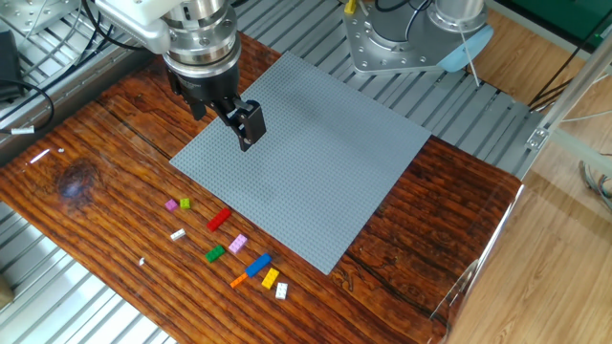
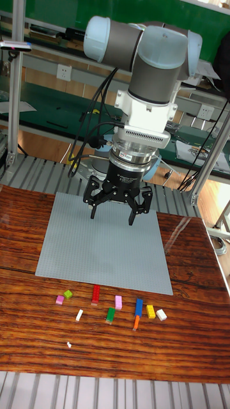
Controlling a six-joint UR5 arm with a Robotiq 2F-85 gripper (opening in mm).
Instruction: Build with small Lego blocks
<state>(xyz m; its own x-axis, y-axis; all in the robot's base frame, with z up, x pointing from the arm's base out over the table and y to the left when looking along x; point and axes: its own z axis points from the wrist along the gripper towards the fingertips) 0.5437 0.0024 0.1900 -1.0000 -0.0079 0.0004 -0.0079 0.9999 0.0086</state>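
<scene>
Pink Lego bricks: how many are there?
2. A darker pink brick beside the lime brick at the group's left end; a paler pink brick between the red brick and the blue brick. None seems hidden.

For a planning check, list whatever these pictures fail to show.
- Tall fixed view: the gripper hides the middle of the far edge of the baseplate.
- Fixed view: the arm is cut off by the top edge.
- Both views: the white speck is too small to call a brick.
- Both views: the orange brick and blue brick are too small to tell whether they touch.
</scene>
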